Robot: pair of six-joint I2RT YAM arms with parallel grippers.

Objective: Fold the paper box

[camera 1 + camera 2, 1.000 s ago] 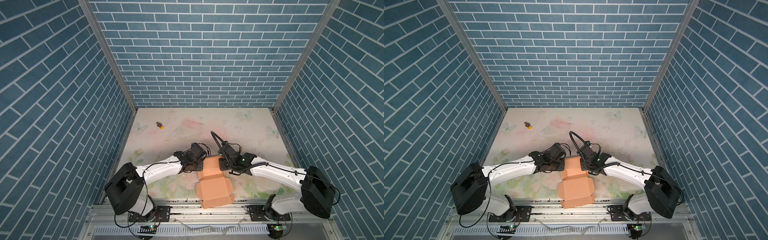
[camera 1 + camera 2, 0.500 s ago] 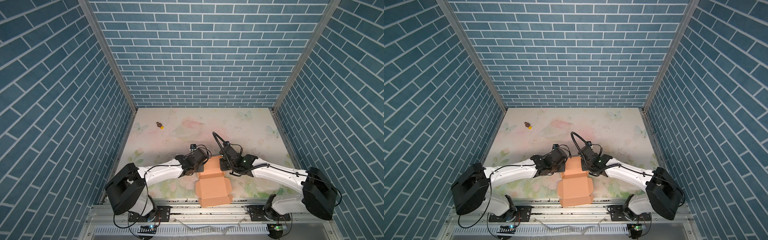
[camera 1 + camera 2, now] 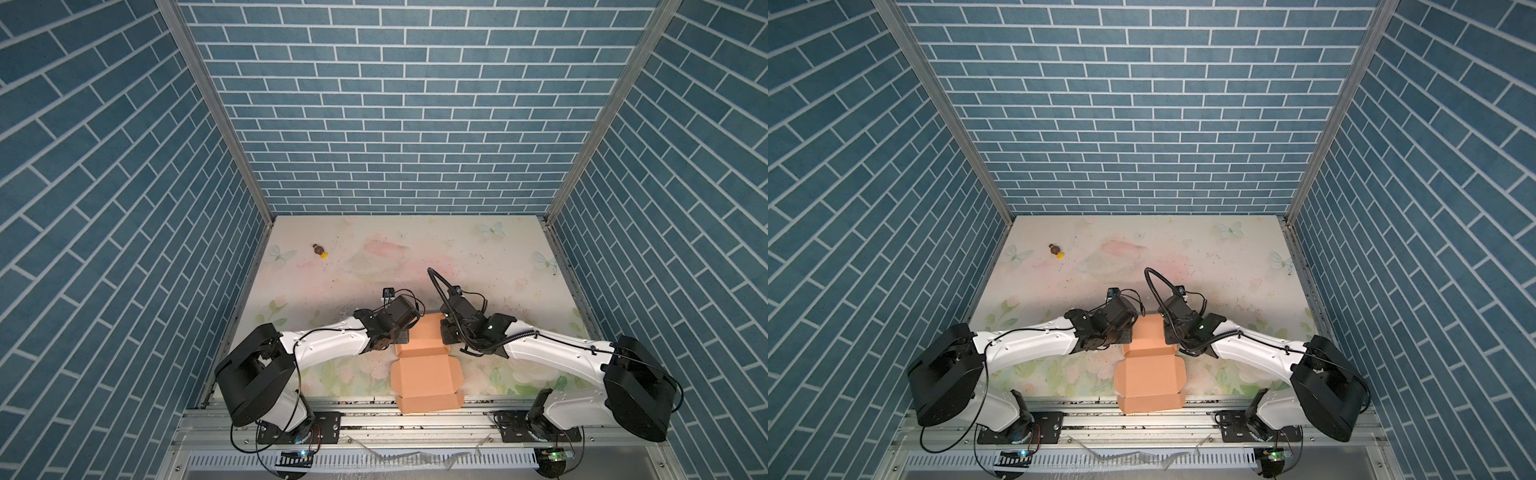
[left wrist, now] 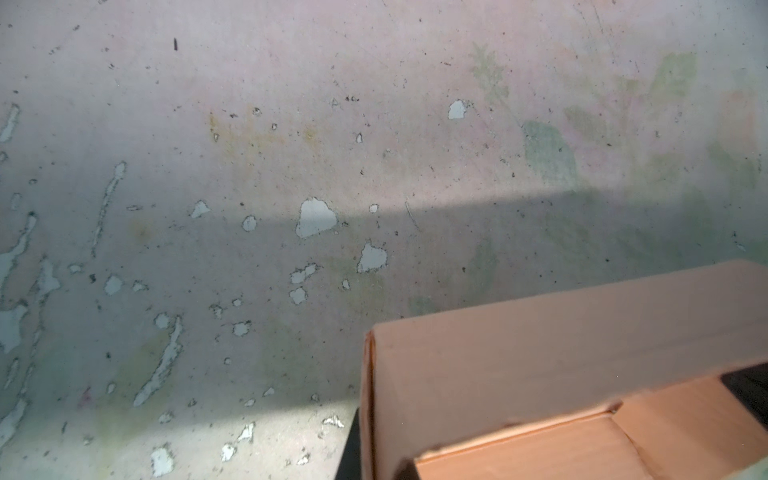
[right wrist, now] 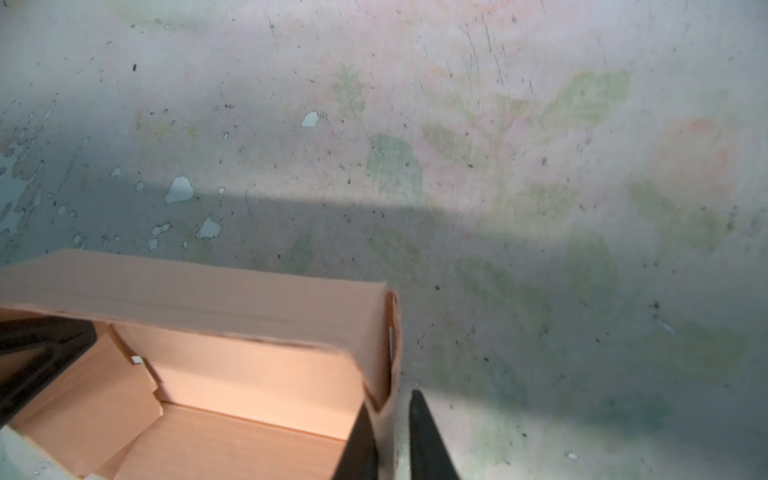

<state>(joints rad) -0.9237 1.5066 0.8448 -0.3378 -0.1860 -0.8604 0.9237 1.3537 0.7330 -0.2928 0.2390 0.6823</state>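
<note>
Paper box (image 3: 424, 372), half folded, long axis near to far

Table (image 3: 457, 249): paper box (image 3: 424, 372), perhaps a trinket (image 3: 320, 250)

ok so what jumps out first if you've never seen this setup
The peach-orange paper box, half folded, sits at the near edge of the table, with the left end effector and right end effector at its raised side walls. Blue brick walls enclose it all; a tiny brown-and-yellow object lies toward the far left.
</note>
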